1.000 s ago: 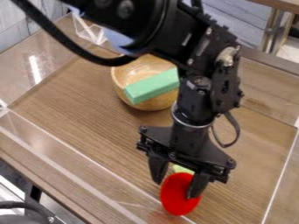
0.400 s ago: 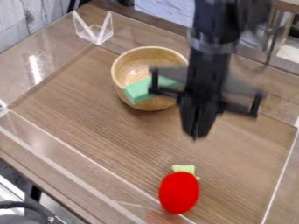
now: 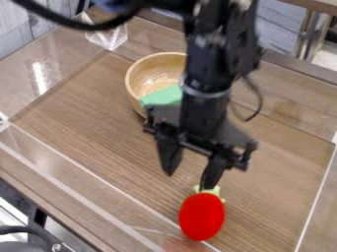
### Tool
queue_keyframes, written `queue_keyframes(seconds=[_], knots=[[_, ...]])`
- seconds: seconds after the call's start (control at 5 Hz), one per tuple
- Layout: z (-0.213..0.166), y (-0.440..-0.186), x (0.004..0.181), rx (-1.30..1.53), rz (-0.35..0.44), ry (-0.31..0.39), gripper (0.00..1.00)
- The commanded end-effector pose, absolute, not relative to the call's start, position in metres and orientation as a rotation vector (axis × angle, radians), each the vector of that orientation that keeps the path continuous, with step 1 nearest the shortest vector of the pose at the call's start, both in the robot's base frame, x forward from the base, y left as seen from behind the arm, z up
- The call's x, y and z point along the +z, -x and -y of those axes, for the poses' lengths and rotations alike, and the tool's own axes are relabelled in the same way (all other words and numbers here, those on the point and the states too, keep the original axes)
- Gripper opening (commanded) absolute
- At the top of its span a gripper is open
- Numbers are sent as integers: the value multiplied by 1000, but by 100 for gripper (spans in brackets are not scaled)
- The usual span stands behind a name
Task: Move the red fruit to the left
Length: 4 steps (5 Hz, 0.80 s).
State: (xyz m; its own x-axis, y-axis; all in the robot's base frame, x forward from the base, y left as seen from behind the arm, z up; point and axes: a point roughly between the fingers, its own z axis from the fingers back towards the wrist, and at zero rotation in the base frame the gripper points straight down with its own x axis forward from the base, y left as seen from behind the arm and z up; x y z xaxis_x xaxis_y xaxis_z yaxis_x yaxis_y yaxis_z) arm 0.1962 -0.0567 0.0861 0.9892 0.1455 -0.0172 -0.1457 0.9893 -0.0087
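The bowl at upper centre holds a green block. The gripper hangs spread and empty above the fruit, lower right.

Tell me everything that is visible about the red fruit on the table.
The red fruit is a small, rounded toy with a matte red skin, and a little green leafy top on its upper side. It lies free on the wooden table, near the front edge, well apart from the wooden bowl. Nothing holds it: the pincer hangs open just above and behind it, and one finger tip stands close to the leaf; whether it touches I cannot tell.
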Motion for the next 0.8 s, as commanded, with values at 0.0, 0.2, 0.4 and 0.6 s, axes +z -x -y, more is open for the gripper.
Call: queue_keyframes(seconds=[0.0, 0.2, 0.4, 0.6], knots=[[50, -200, 108, 206, 42, 25, 0], [50, -196, 111, 260, 48, 25, 0], [53, -199, 119, 256, 53, 25, 0], [60, -200, 119, 256, 51, 24, 0]])
